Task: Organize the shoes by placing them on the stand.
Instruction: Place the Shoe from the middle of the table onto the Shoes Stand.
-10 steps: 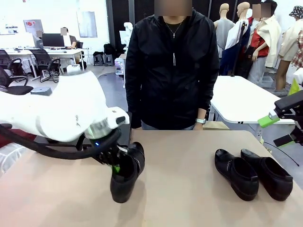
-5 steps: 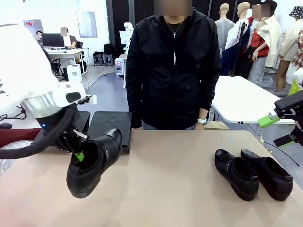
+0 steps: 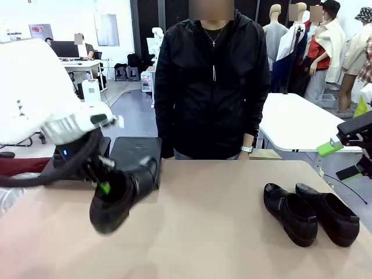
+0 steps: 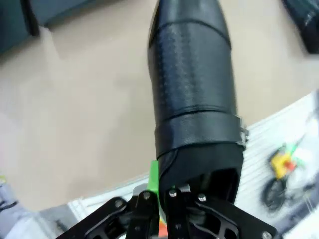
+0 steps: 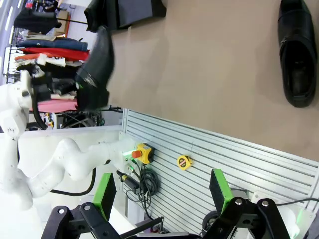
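Left claw point(image 3: 104, 187) is pressed together on the heel collar of a glossy black slip-on shoe point(image 3: 122, 195), one green pad inside the opening, and holds it clear of the table point(image 3: 221, 244) near the far left corner. The left wrist view shows the same pinch point(image 4: 159, 185) at the rim of the shoe point(image 4: 192, 89), with its strap and small buckle just past the grip.

The shoe's long axis runs from the toe, raised and at the far end, to the heel, which dips toward the near left corner. Behind the toe, along the table's far edge, lies the matte-black stand point(image 3: 136, 152). So the target sits just beyond the toe end of the held shoe, and the left arm is by far the nearer one. I judge that the move to come is a short carry toward the far edge, with the sole levelled to match the slope.

Right claw point(image 5: 162, 194) is spread wide with nothing between its fingers, off the table's right edge. Two more shoes point(image 3: 290, 212) lie side by side near that edge, heels toward the near right corner.
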You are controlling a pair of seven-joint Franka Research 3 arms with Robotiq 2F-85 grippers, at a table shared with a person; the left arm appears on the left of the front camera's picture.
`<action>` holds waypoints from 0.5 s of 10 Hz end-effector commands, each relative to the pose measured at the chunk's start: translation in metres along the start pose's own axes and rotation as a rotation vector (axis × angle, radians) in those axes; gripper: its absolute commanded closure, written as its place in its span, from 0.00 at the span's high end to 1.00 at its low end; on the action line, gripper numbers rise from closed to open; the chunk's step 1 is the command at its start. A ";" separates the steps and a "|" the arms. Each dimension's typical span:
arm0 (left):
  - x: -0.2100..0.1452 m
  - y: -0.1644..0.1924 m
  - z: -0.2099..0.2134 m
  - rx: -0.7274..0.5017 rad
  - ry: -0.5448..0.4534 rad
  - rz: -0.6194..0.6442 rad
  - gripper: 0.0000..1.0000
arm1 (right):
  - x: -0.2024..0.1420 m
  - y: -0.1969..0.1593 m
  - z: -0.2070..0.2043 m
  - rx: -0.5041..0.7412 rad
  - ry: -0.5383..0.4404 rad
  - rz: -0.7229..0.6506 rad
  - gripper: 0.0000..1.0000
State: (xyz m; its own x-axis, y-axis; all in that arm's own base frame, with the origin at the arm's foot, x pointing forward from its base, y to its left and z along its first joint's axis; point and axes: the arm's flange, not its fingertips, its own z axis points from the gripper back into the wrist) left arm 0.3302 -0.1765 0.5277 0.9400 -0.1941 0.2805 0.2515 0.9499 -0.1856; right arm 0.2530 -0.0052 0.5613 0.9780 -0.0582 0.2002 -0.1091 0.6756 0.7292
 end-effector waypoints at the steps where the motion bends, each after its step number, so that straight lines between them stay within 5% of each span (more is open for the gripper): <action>1: 0.081 0.049 0.015 -0.136 -0.139 0.141 0.00 | 0.003 0.002 0.003 0.033 -0.004 0.025 1.00; 3: 0.170 0.104 -0.008 -0.120 -0.210 0.199 0.00 | 0.003 0.002 0.003 0.033 -0.004 0.025 1.00; 5: 0.221 0.148 -0.035 -0.047 -0.190 0.196 0.00 | 0.003 0.002 0.003 0.033 -0.004 0.025 1.00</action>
State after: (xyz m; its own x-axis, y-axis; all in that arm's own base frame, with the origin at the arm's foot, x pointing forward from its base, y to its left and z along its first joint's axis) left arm 0.5604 -0.0795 0.5184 0.9092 0.0759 0.4094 0.0598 0.9493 -0.3087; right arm 0.2528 -0.0054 0.5614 0.9779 -0.0582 0.2006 -0.1093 0.6757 0.7290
